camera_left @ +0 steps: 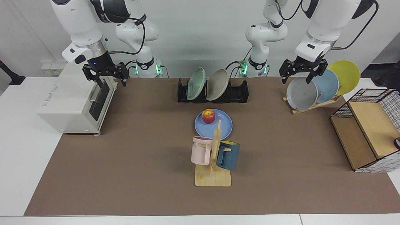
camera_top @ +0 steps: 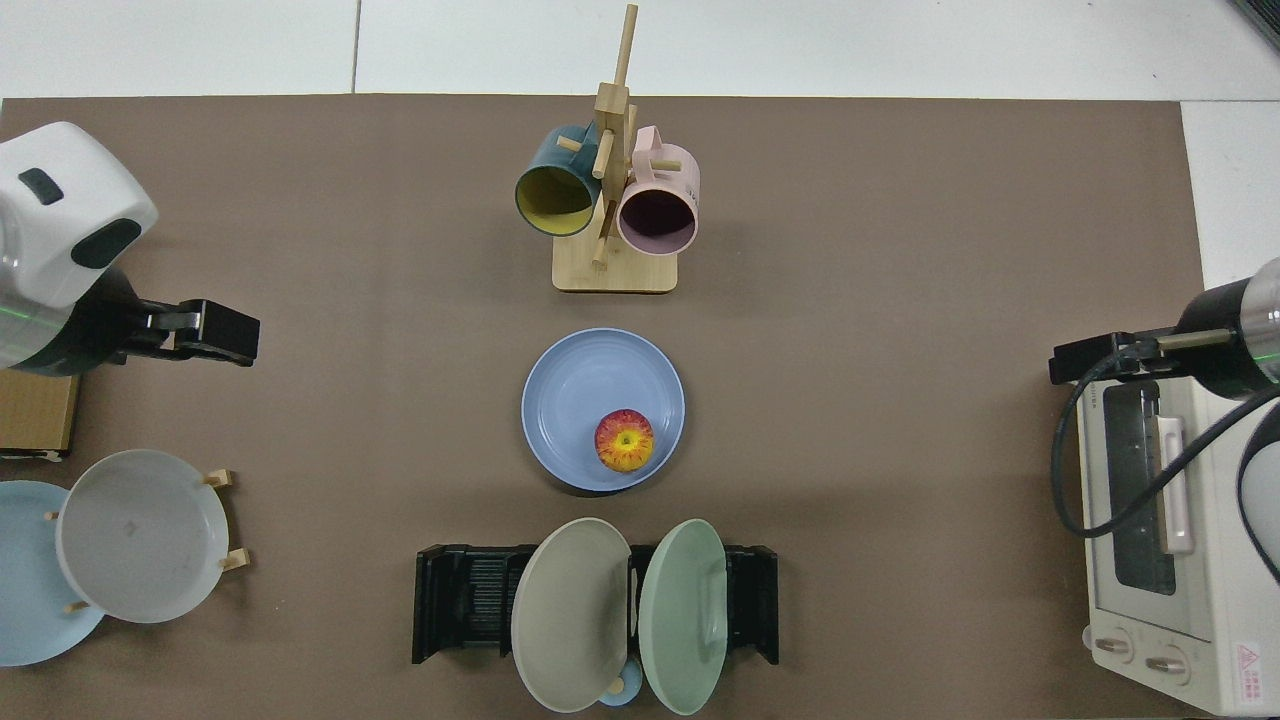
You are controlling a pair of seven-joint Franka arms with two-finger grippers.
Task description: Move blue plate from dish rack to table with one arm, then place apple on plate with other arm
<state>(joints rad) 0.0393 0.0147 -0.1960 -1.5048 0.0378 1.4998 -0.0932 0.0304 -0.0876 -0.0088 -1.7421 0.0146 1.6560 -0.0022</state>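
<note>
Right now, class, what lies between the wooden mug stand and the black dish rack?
The blue plate with the apple on it, on the brown mat; the top view shows it best.

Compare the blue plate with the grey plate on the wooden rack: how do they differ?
The blue plate lies flat on the brown mat; the grey plate stands tilted in the slanted wooden rack. The blue plate holds the apple; the grey plate holds nothing. Both are round, shallow and similar in size.
</note>
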